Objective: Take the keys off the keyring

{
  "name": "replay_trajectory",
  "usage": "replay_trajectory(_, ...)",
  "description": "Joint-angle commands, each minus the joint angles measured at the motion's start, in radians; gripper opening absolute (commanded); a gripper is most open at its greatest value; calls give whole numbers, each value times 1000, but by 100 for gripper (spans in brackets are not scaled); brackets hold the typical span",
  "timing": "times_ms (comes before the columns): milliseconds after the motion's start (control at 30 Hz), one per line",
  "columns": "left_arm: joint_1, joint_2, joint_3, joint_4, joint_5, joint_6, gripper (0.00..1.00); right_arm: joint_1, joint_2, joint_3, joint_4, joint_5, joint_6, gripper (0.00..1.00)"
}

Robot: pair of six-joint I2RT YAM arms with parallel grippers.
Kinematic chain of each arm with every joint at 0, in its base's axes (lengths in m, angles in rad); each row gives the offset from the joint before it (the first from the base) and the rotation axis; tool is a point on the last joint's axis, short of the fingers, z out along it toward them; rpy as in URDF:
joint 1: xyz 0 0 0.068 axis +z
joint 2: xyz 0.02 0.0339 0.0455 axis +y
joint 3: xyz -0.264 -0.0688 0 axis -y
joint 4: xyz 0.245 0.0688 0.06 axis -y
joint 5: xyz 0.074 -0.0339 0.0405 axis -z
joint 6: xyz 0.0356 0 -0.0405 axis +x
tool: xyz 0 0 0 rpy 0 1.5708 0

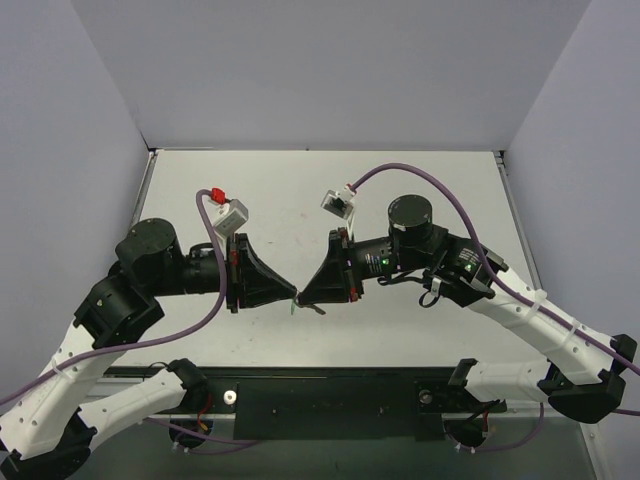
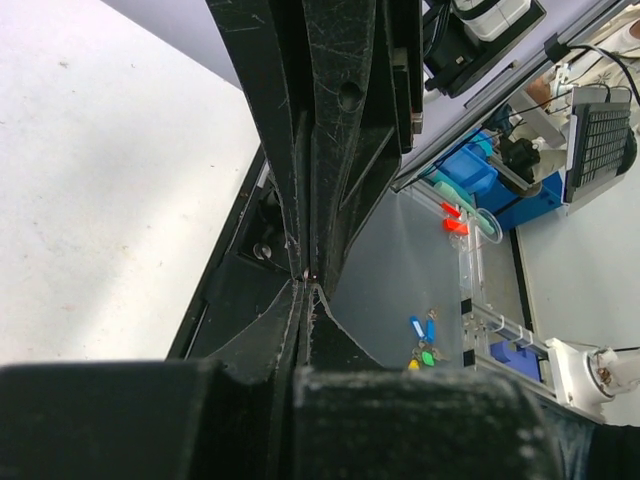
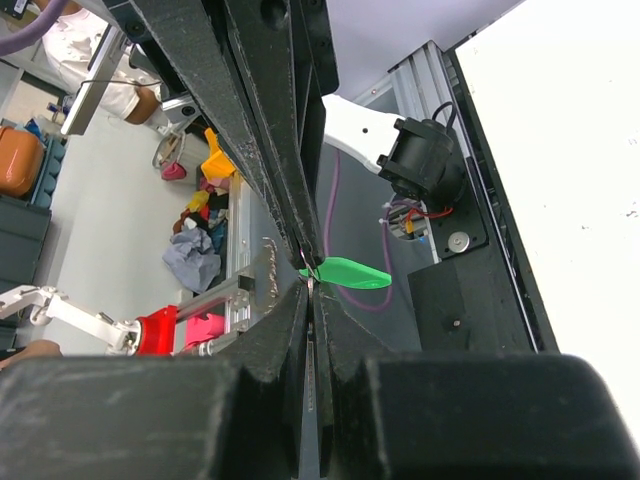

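Note:
My two grippers meet tip to tip in mid-air above the white table (image 1: 400, 180). The left gripper (image 1: 292, 293) is shut on the thin metal ring of the keyring. Its bright green tag (image 3: 347, 272) sticks out sideways from the meeting point and shows as a green speck in the top view (image 1: 293, 305). The right gripper (image 1: 305, 296) is shut on the grey key. Only a sliver of the key shows between its tips (image 3: 310, 287), and a small dark piece pokes out below them (image 1: 317, 308). In the left wrist view my own tips (image 2: 305, 283) press shut against the right gripper's fingers (image 2: 330, 120).
The black base rail (image 1: 330, 395) runs along the table's near edge under the grippers. Grey walls close the table at the back and sides. Off the table, the left wrist view shows a bunch of coloured key tags (image 2: 424, 340) and clutter.

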Motion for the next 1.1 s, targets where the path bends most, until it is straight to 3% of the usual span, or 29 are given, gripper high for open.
replay_trajectory(0, -1, -22, 7, 45, 22, -32, 17, 3, 6, 33, 41, 25, -18, 0)
replay_trajectory(133, -1, -50, -12, 94, -56, -62, 59, 3, -4, 26, 44, 29, -18, 0)
replay_trajectory(233, -1, -68, -1, 91, -135, -66, 74, 3, -14, 12, 47, 34, -18, 0)
replay_trajectory(400, -1, -108, -14, 135, -291, -101, 78, 3, -27, -5, 58, 51, -18, 0)
replay_trajectory(667, -1, -281, -249, 391, -506, -255, 77, 3, -31, -23, 98, 100, 1, 0)
replay_trajectory(833, -1, -323, -294, 367, -600, -281, 74, 3, -46, -55, 139, 101, 30, 0)
replay_trajectory(1067, -1, -301, -271, 312, -623, -275, 71, 1, -73, -131, 140, 201, 105, 0)
